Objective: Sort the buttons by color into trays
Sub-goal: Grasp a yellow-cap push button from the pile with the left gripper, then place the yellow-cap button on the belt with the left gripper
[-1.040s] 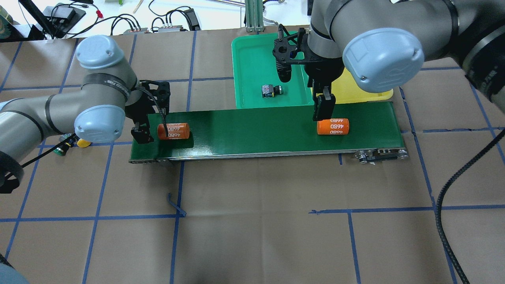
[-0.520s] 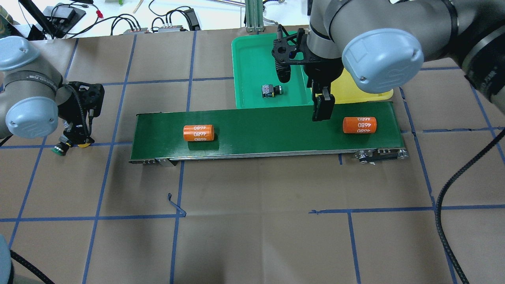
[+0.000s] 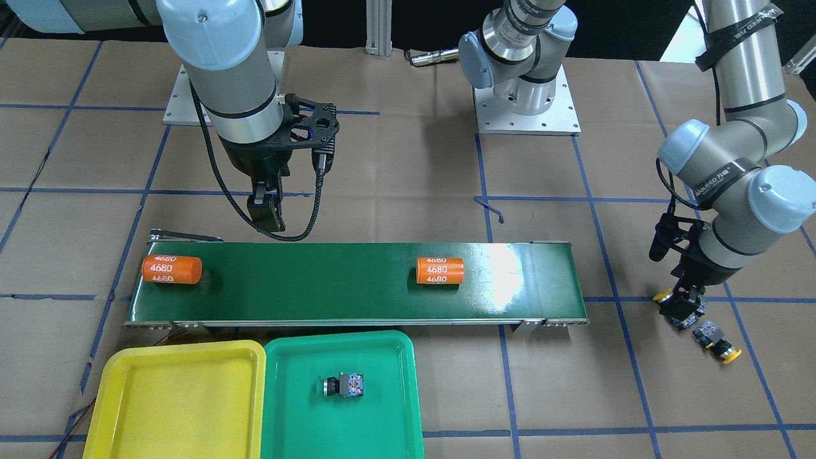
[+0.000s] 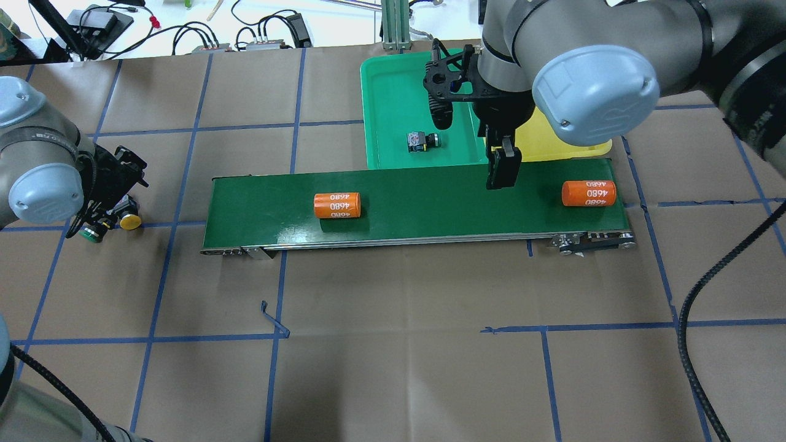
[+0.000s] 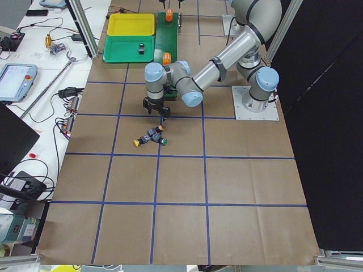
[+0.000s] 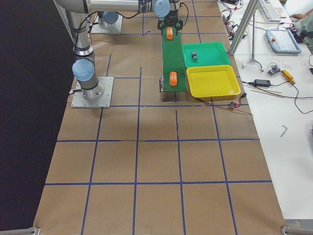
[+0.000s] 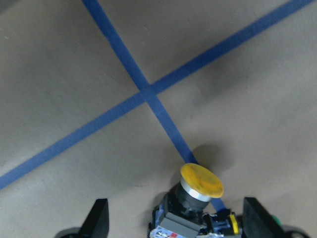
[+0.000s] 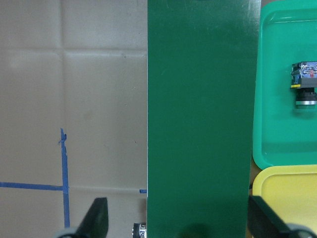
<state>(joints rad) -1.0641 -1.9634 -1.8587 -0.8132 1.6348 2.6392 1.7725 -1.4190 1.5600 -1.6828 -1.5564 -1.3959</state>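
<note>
In the front-facing view the left gripper (image 3: 684, 311) hung low over the table (image 3: 637, 401), past the belt (image 3: 319, 290) toward the table's left end. It sat over a yellow button (image 3: 665, 298), and its jaw gap could not be read here. The other yellow button (image 3: 718, 339) lay just beside, toward the far edge. The right gripper (image 3: 268, 217) hung above the belt, which carried two cylinders (image 3: 172, 269). Along the far edge, the yellow tray (image 3: 115, 382) lay nearer the right end, touching the green tray (image 3: 277, 408). The tray button (image 3: 344, 386) lay on its side in the green one.

From overhead, the green button (image 4: 92, 232) and the yellow button's cap showed beside the left gripper, and the arm hid the rest. The right gripper's fingers pointed down at the belt near the green tray.

From the left end, three buttons lay bunched together on the table, with the left gripper close above. They were too small to tell whether they touched.

From the right end, the tray button was a dark speck in the green tray.

The left wrist camera showed the jaws spread wide. The fingers (image 7: 100, 219) flanked the yellow button without touching it, and its cap pointed at a crossing of blue tape (image 7: 143, 94).

The right wrist camera showed those jaws spread too, with only the belt below them.
</note>
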